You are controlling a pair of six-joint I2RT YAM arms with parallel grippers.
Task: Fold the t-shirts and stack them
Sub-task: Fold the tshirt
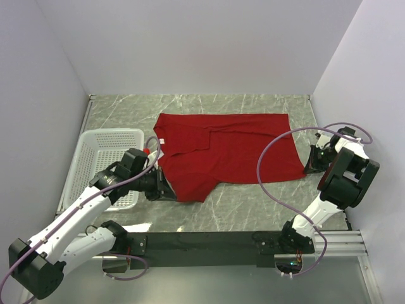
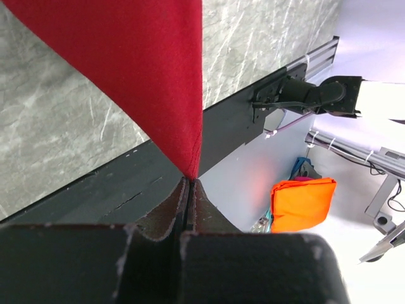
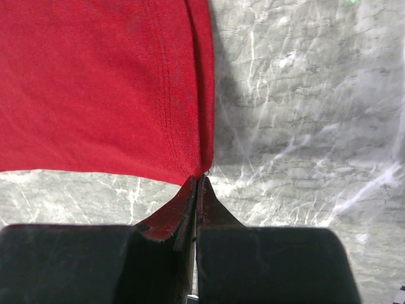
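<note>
A deep-red t-shirt (image 1: 234,149) lies spread across the marble table, partly folded, with a small white tag (image 1: 160,140) at its left edge. My left gripper (image 1: 169,189) is shut on the shirt's near-left corner. In the left wrist view the red cloth (image 2: 139,69) rises from the closed jaws of the left gripper (image 2: 189,180) in a taut point. My right gripper (image 1: 310,166) is shut on the shirt's near-right corner. In the right wrist view the hemmed cloth (image 3: 95,82) runs straight into the right gripper (image 3: 198,179).
A white mesh basket (image 1: 95,166) stands at the left, beside the left arm. A black rail (image 1: 202,240) runs along the near edge. The right arm's purple cable (image 1: 262,164) loops over the shirt. Walls close in the back and both sides. An orange bag (image 2: 302,201) lies off the table.
</note>
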